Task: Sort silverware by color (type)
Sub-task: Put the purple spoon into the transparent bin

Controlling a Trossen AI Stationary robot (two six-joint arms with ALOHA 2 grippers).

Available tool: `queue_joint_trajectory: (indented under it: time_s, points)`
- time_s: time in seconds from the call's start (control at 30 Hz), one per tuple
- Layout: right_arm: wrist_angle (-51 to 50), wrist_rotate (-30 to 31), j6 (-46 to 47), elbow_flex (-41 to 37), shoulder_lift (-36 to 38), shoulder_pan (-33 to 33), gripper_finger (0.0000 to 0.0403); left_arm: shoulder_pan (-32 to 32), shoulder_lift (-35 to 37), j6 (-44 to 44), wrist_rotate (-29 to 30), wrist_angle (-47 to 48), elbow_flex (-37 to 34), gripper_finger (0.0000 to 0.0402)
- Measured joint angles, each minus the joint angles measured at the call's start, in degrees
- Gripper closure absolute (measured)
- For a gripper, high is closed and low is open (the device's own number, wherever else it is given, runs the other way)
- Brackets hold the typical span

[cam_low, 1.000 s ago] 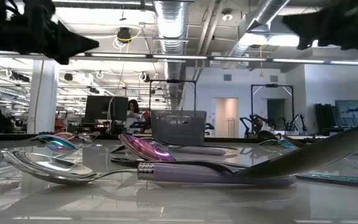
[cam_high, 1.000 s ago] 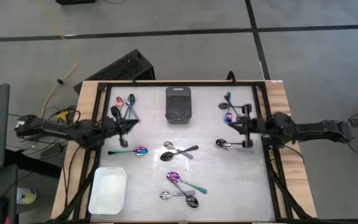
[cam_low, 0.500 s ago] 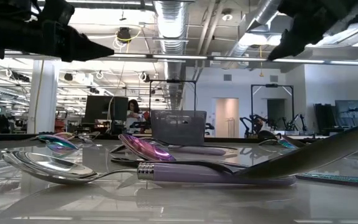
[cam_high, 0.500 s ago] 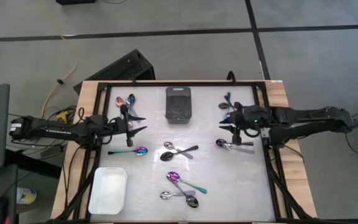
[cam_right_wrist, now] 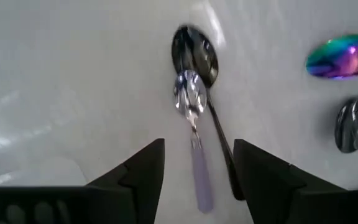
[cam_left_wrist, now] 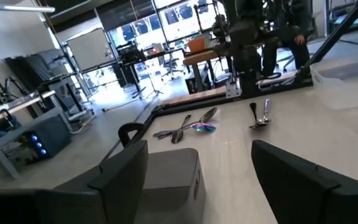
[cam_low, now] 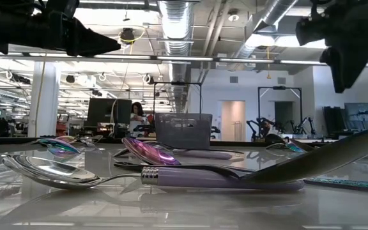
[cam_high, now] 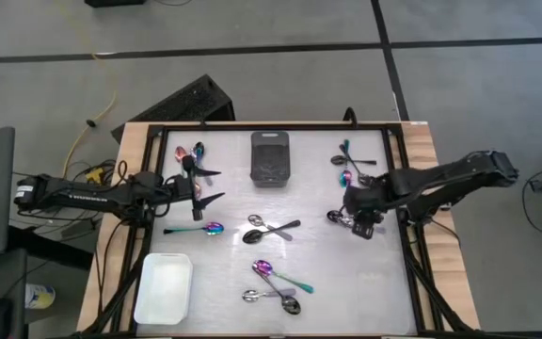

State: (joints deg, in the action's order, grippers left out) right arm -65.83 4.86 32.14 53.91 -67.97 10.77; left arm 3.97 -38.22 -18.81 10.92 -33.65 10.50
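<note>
Since the earlier frame the right gripper (cam_right_wrist: 194, 171) has swung down over 2 spoons (cam_right_wrist: 194, 99), fingers spread astride them, ready to descend and pinch 1; the left gripper (cam_high: 205, 186) hovers, fingers spread.

A grey concrete floor (cam_high: 252, 38) crossed by dark seams surrounds the tabletop (cam_high: 422, 141), with a yellow cable (cam_high: 102, 94) trailing over it. Across the room, exposed silver ducts (cam_low: 177, 19) and pipes run under a bright ceiling, with a white column (cam_low: 43, 96), dark monitors (cam_low: 104, 112) and a seated person (cam_low: 136, 115) at workbenches. Large windows (cam_left_wrist: 166, 15) let daylight in
</note>
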Motion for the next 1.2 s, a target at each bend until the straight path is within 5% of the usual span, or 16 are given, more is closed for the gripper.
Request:
queue_joint_trajectory:
  time_s: [0.23, 1.2]
  points:
    - [0.6, -0.3, -0.5, -3.3, -5.6, 1.3, 0.0185, 0.0, 0.0, 0.4, 0.0, 1.9, 0.0, 0.0126]
    - [17.5, -4.6, 3.3, -20.7, -4.4, 2.4, 0.0186, 0.0, 0.0, 0.0, 0.4, 3.2, 0.0, 0.0126]
